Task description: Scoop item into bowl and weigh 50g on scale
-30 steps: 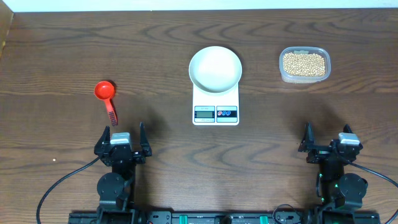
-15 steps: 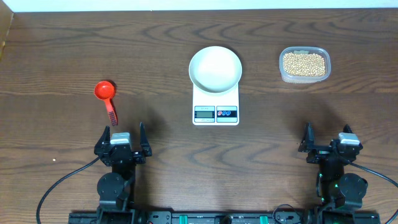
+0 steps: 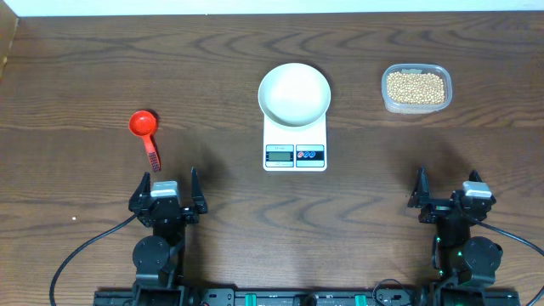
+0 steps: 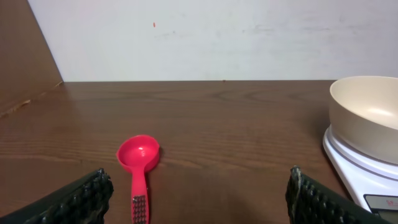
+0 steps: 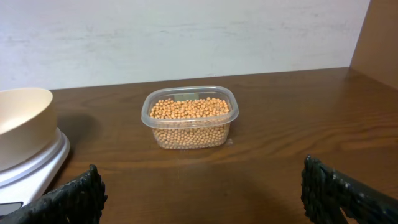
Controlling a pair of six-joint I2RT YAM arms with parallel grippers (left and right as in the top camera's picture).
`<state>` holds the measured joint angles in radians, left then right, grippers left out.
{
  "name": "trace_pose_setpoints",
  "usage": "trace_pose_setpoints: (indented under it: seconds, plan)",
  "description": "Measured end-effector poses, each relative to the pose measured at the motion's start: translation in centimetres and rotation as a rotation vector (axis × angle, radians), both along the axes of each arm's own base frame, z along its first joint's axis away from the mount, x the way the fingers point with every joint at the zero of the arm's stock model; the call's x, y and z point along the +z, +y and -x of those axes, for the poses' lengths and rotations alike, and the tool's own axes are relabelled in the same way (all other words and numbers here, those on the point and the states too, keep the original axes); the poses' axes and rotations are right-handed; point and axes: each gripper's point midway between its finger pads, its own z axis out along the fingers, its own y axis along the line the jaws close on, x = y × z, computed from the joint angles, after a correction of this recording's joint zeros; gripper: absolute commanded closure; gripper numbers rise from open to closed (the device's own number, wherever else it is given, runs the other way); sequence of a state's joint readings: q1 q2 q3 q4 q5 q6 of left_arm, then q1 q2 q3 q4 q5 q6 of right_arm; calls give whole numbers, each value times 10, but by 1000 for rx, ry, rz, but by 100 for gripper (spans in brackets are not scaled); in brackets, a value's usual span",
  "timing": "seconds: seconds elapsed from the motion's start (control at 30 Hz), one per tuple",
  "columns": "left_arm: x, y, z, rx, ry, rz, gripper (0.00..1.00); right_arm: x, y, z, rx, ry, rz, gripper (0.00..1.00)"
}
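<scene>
**Overhead view.** Over the last second nothing has moved: objects and both arms lie exactly as before, so the task has not yet begun. The bowl (image 3: 294,92) sits empty on the rear of the scale (image 3: 295,155) at the table's (image 3: 85,68) centre. The beans (image 3: 416,87) fill a clear tub (image 3: 385,95) well to the right of the scale. A red scoop (image 3: 144,127) lies well to the left, handle toward the robot. The left gripper (image 3: 169,178) rests at the near edge just behind the scoop handle, jaws spread wide on nothing. The right gripper (image 3: 446,180) is parked at the near right, well short of the tub, also wide apart and empty.

**Left wrist view.** The camera looks level along the table. The scoop (image 4: 138,155) lies ahead, slightly left of centre between the two dark fingertips (image 4: 81,199). The bowl (image 4: 367,115) and a corner of the scale show at the right edge. The arm is low and retracted.

**Right wrist view.** The tub (image 5: 189,134) of beans (image 5: 189,109) stands ahead, roughly centred between the spread fingertips (image 5: 68,199). The bowl and scale show at the left edge. The likely first step is for the left arm to take the scoop handle.
</scene>
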<state>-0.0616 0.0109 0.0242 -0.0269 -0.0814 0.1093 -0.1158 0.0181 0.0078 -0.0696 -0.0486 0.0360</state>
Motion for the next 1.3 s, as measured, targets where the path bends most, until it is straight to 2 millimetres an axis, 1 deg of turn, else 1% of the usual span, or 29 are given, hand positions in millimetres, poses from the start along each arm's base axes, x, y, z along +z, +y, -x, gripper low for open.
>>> trace_pose_setpoints:
  seconds: [1.0, 1.17, 1.3]
  plan:
    - [0, 0, 0, 0, 0, 0, 9, 0, 0, 0, 0, 0, 0, 1]
    - [1, 0, 1, 2, 11, -5, 9, 0, 0, 0, 0, 0, 0, 1]
    - [-3, 1, 1, 4, 52, -9, 9, 0, 0, 0, 0, 0, 0, 1]
